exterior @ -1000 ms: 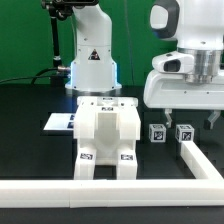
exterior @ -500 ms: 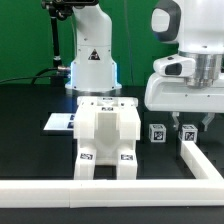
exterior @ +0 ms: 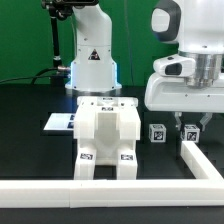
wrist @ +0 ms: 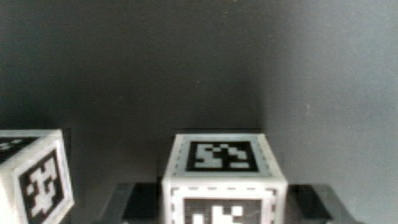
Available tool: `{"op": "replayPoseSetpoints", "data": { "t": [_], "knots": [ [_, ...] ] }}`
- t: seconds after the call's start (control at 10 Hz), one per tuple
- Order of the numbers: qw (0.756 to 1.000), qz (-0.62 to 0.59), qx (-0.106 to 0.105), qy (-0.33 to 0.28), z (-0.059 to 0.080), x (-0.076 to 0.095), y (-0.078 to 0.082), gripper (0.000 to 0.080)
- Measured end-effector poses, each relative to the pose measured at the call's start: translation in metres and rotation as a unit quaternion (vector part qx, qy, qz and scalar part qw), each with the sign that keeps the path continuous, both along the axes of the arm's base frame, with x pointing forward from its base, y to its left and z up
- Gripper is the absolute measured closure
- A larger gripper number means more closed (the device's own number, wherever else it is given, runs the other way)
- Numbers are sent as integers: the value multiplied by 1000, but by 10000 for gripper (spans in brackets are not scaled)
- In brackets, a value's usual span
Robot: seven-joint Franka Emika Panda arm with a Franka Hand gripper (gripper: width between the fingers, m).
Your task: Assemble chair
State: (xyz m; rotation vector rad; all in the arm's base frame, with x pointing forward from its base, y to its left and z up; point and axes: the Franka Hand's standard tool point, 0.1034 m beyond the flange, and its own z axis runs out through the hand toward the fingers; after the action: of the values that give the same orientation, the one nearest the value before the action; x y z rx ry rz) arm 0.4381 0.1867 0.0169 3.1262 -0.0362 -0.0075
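The partly built chair (exterior: 107, 135), a white blocky body with tags on its front feet, stands mid-table. Two small tagged cubes lie to the exterior view's right of it: one (exterior: 157, 133) free, the other (exterior: 189, 131) under my gripper (exterior: 189, 122). The gripper is low and closed on that cube, with a finger on each side. In the wrist view the tagged cube (wrist: 226, 165) sits between the dark fingers (wrist: 137, 200), the gripper (wrist: 224, 205) straddling it. The second cube (wrist: 32, 175) shows at the edge.
The long white L-shaped border rail (exterior: 110, 187) runs along the front and up the exterior view's right side, close to the cubes. The marker board (exterior: 58, 122) lies behind the chair at the exterior view's left. The robot base (exterior: 92, 60) stands at the back.
The gripper has come down slightly over the right-hand cube. It has since closed on the cube.
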Motion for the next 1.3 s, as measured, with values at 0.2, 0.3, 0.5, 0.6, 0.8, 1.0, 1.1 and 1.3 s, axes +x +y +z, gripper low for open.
{"op": "replayPoseSetpoints", "data": {
  "t": [0.2, 0.3, 0.5, 0.6, 0.8, 1.0, 1.1, 1.3],
  "knots": [
    [1000, 10, -2, 6, 3, 1, -2, 518],
    [1000, 25, -4, 18, 28, 8, -11, 518],
    [999, 33, 3, 26, 85, 23, -37, 518],
    [998, 41, 6, 40, 111, 29, -54, 517],
    [998, 51, 12, 30, 150, 56, -86, 517],
    [998, 56, 6, 27, 147, 61, -87, 517],
    [998, 55, 6, 27, 147, 61, -87, 517],
    [998, 55, 6, 27, 147, 61, -87, 517]
  ]
}}
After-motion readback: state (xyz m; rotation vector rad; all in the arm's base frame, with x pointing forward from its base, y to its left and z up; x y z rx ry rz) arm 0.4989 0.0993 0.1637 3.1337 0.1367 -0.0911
